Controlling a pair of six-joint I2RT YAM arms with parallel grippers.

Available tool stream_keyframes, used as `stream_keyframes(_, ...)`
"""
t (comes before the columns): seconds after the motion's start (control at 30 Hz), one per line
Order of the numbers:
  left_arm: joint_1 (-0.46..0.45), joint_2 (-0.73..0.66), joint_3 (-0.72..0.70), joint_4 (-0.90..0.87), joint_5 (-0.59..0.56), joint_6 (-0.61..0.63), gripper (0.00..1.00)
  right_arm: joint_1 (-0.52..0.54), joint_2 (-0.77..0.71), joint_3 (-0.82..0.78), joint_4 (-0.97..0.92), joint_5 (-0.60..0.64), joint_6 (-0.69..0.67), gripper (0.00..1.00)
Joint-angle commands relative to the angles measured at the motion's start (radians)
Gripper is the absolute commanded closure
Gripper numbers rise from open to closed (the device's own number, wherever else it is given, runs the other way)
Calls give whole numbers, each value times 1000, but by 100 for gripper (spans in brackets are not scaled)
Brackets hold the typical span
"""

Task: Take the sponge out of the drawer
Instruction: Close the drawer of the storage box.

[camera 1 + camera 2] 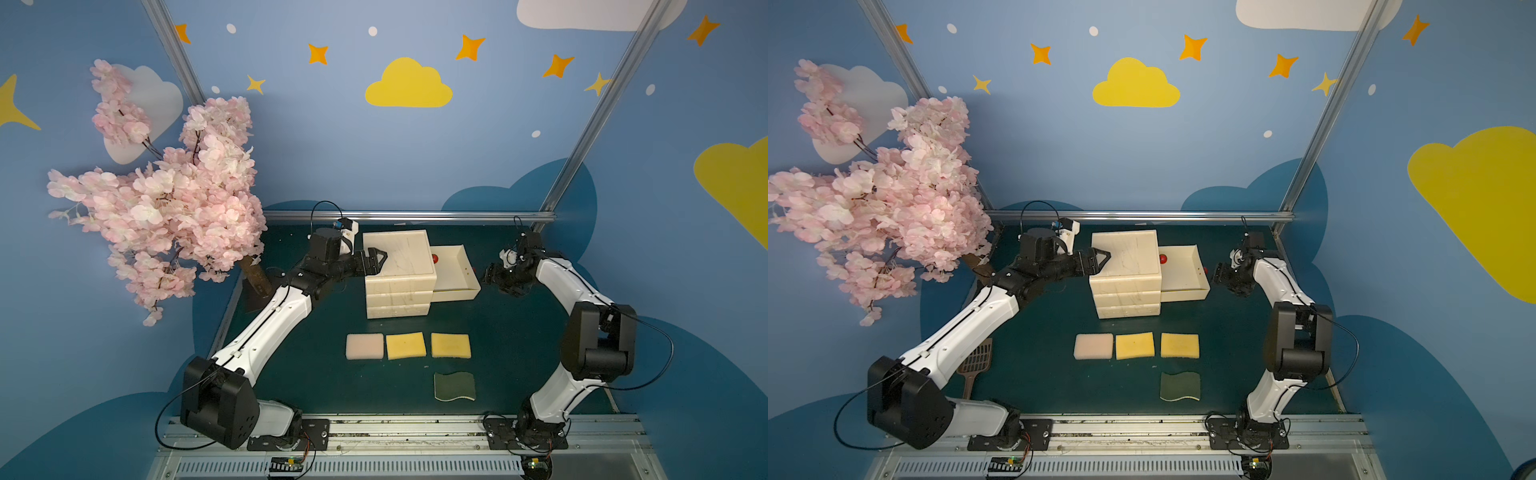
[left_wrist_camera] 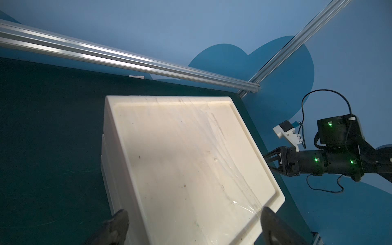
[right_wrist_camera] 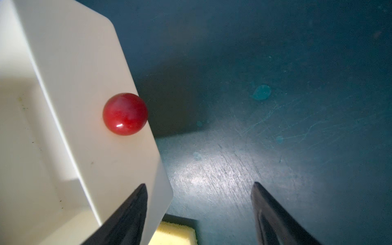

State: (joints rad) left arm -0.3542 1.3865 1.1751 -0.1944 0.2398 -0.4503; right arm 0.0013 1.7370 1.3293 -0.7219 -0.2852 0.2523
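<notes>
A cream drawer unit (image 1: 397, 253) (image 1: 1127, 253) (image 2: 186, 159) stands at the back of the table. One drawer (image 1: 457, 294) (image 1: 1185, 295) is pulled out to the right, and its floor looks bare. Its red knob (image 3: 125, 113) faces my right gripper (image 1: 490, 276) (image 1: 1219, 274) (image 3: 200, 185), which hangs open just off the drawer's front corner and holds nothing. My left gripper (image 1: 380, 262) (image 1: 1102, 262) (image 2: 194, 212) is open over the unit's top left edge. On the mat in front lie a pink sponge (image 1: 364, 346), two yellow sponges (image 1: 406, 345) (image 1: 451, 345) (image 3: 174, 233) and a green wavy sponge (image 1: 455, 386).
A pink blossom tree (image 1: 166, 199) fills the back left corner beside the left arm. A brown slotted scoop (image 1: 976, 361) lies under that arm. An aluminium rail (image 1: 407, 216) runs along the back edge. Another red knob (image 1: 434, 258) shows on the unit's right face.
</notes>
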Motion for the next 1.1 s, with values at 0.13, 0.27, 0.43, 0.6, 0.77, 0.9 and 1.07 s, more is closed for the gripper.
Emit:
stream_keyframes(0.13,9,23,8,-32,20,-8,2,-3,6,-37,31,-48,-4,27)
stream_keyframes(0.27,9,37,5,-15,38,-18,3,4,22,-43,58,-92,2,29)
stream_keyframes(0.43,9,49,5,7,67,-18,2,40,50,-36,93,-134,5,31)
stream_keyframes(0.6,10,65,12,13,88,-11,2,94,70,-13,111,-166,-6,33)
stream_keyframes(0.77,10,84,14,36,116,-15,2,155,62,4,123,-190,-5,34)
stream_keyframes(0.9,9,93,20,39,121,-11,2,195,52,-1,173,-242,21,34)
stream_keyframes(1.07,10,92,20,41,128,-4,2,224,65,1,226,-296,45,34)
